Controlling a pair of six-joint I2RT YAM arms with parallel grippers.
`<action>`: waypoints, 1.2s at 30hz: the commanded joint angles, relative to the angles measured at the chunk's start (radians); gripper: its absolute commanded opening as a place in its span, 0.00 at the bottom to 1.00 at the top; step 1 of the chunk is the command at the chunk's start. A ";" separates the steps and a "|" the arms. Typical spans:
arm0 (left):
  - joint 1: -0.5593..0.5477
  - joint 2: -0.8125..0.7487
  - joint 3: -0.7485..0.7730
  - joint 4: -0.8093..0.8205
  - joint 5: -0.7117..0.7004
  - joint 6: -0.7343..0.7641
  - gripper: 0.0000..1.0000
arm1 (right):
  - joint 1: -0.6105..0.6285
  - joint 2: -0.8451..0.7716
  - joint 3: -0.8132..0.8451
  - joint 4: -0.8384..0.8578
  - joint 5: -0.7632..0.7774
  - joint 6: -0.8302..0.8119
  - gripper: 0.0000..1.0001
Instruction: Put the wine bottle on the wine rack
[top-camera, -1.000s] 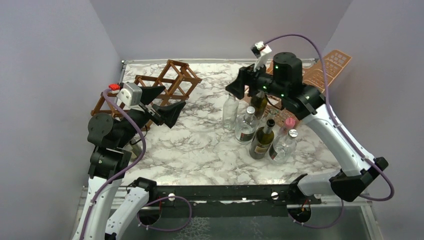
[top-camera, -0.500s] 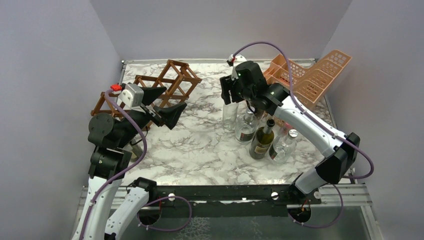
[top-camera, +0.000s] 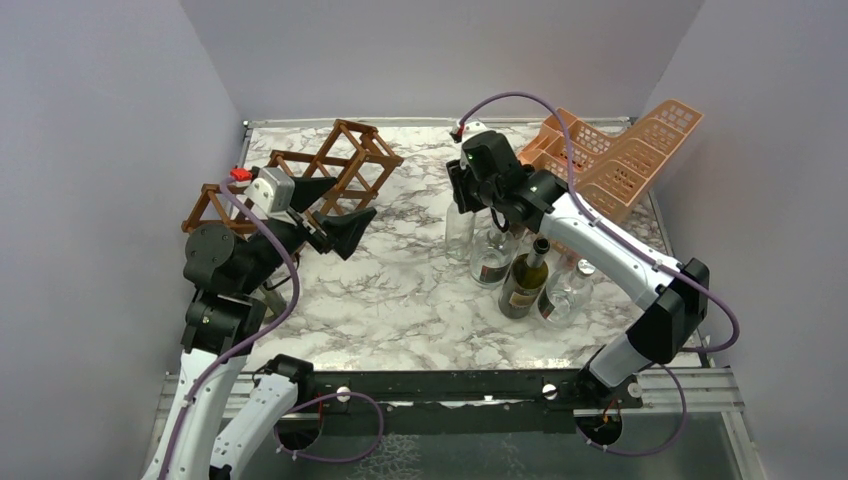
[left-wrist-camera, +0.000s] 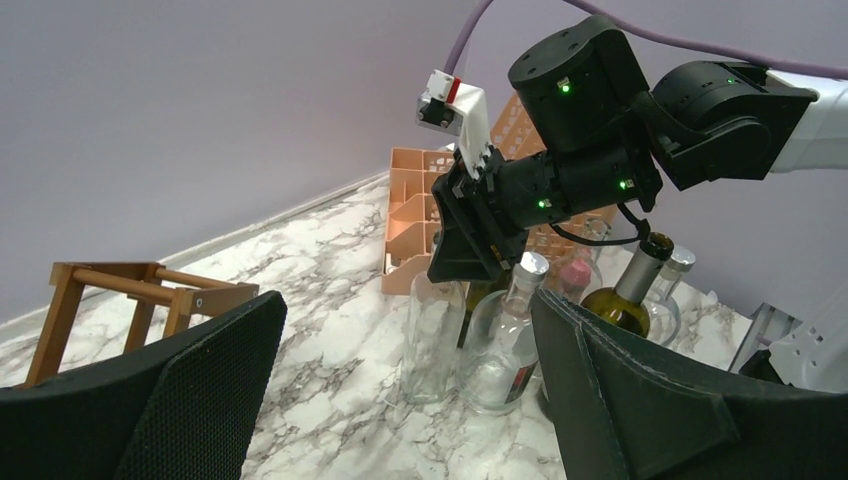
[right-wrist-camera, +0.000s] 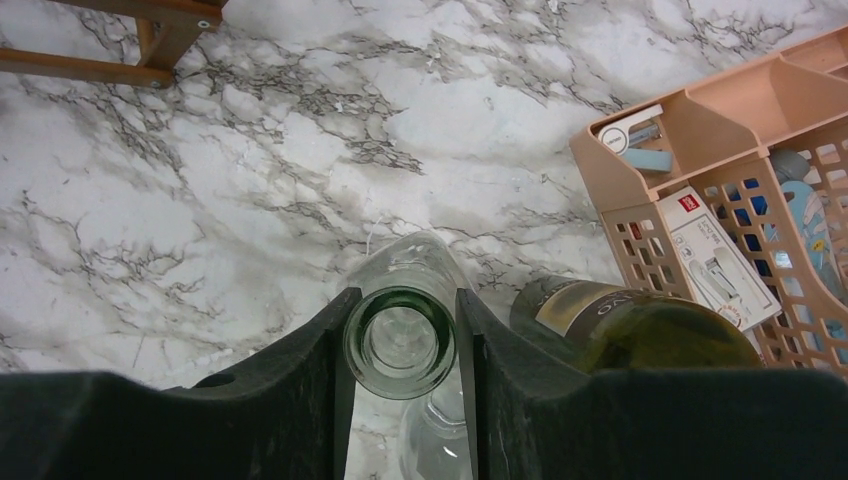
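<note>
A clear glass wine bottle (top-camera: 459, 232) stands upright at the left of a cluster of bottles. My right gripper (top-camera: 463, 196) comes down on it from above. In the right wrist view its jaws press both sides of the bottle's open mouth (right-wrist-camera: 400, 342), so my right gripper (right-wrist-camera: 405, 297) is shut on the neck. The brown wooden wine rack (top-camera: 340, 160) lies at the back left, and one corner (right-wrist-camera: 150, 50) shows in the right wrist view. My left gripper (top-camera: 345, 205) hovers wide open beside the rack, facing the bottle (left-wrist-camera: 432, 340), with nothing between its fingers.
Beside the held bottle stand a squat clear bottle with a red label (top-camera: 492, 255), a dark green bottle (top-camera: 523, 285) and a round clear bottle (top-camera: 568, 290). A peach plastic basket rack (top-camera: 610, 160) leans at the back right. Grey walls close in the table.
My right arm has come down over the clear bottle, and its jaws have closed round the neck. The left arm has barely shifted and stays open.
</note>
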 joint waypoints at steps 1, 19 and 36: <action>-0.006 0.017 -0.011 0.032 0.033 -0.024 0.99 | 0.007 0.008 -0.025 0.059 0.014 -0.035 0.41; -0.021 0.179 -0.031 0.051 0.155 -0.117 0.99 | 0.020 -0.056 -0.113 0.193 -0.071 -0.146 0.17; -0.334 0.302 -0.292 0.217 -0.254 -0.149 0.99 | 0.023 -0.217 -0.182 0.251 -0.378 -0.043 0.06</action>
